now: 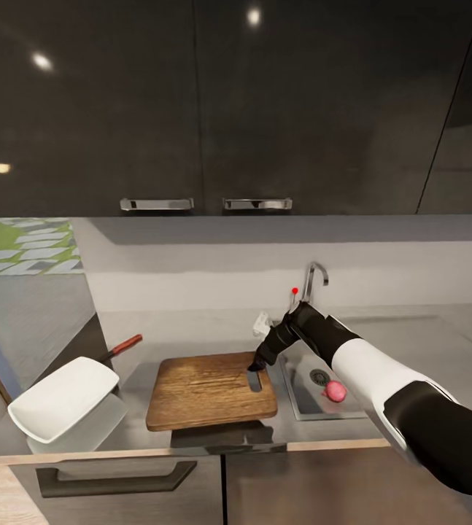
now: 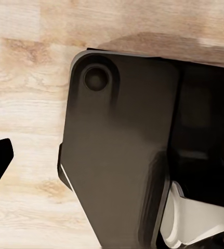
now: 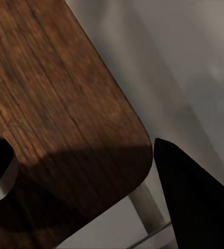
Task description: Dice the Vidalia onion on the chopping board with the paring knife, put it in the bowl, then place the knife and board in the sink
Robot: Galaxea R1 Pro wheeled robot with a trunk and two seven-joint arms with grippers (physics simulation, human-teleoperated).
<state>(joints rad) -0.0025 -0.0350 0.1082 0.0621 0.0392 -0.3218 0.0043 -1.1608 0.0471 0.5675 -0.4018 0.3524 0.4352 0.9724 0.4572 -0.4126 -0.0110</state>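
Dark glossy wall cabinets (image 1: 214, 102) are hanging above the work area, reflecting round ceiling lights (image 1: 42, 61). Two metal bar handles (image 1: 156, 204) are sitting side by side along their lower edge. A pale grey backsplash (image 1: 265, 273) is running beneath them. A small white object (image 1: 262, 323), possibly a wall socket, is standing at the foot of that wall. Below the worktop, a dark drawer front is carrying a long dark pull handle (image 1: 115, 481). Light wood-grain flooring (image 2: 23, 104) is showing in the left wrist view. A patch of green with pale paving stones (image 1: 20, 244) is appearing at far left
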